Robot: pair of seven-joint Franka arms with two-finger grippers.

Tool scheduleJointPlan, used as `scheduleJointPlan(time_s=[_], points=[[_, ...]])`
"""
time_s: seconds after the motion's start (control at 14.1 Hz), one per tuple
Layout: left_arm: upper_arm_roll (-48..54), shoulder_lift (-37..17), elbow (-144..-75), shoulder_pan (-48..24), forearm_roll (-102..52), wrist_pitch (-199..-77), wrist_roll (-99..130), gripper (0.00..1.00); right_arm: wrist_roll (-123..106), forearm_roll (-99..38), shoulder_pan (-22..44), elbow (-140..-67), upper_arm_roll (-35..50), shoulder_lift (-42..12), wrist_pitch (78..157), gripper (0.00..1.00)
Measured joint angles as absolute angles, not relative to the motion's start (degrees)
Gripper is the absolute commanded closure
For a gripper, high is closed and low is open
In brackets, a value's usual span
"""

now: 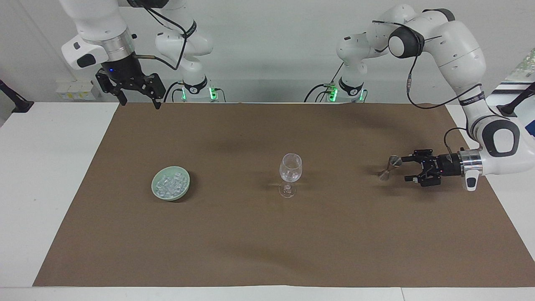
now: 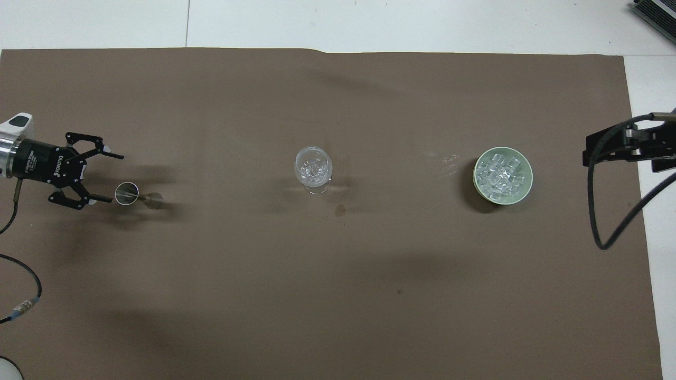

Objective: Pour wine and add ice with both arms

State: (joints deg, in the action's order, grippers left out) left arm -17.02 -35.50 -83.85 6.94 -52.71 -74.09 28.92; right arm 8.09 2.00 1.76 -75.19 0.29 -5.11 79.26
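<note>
A clear wine glass (image 1: pixel 290 173) stands mid-mat, also in the overhead view (image 2: pixel 313 170); clear chunks seem to lie in its bowl. The ice (image 1: pixel 169 184) fills a pale green bowl (image 1: pixel 183 190) toward the right arm's end; in the overhead view the ice (image 2: pixel 500 173) sits inside the bowl's rim (image 2: pixel 527 182). A small hourglass-shaped measuring cup (image 1: pixel 388 166) (image 2: pixel 134 194) stands toward the left arm's end. My left gripper (image 1: pixel 404 169) (image 2: pixel 108 178) is open, low, just clear of the cup. My right gripper (image 1: pixel 141 104) (image 2: pixel 607 150) is open and empty, high over the mat's corner at the right arm's end.
A brown mat (image 1: pixel 267 251) covers the white table (image 1: pixel 50 188). A small dark spot (image 2: pixel 340 211) and faint wet marks (image 2: pixel 449 161) lie on the mat near the glass. A cable (image 2: pixel 599 211) hangs from the right arm.
</note>
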Motion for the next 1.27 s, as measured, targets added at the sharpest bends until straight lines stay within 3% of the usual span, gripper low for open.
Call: scheduleJointPlan(time_s=[0.5, 1.27], points=[[-11.14, -26.38, -80.19, 3.38, -40.30, -81.34, 28.44, 0.00, 7.65, 1.93, 1.83, -79.89, 0.20, -1.63, 80.09, 0.00], [-9.71, -9.20, -77.74, -5.48, -21.10, -81.44, 19.59, 0.00, 6.63, 0.37, 1.85, -84.67, 0.25, 1.15, 81.50, 0.00]])
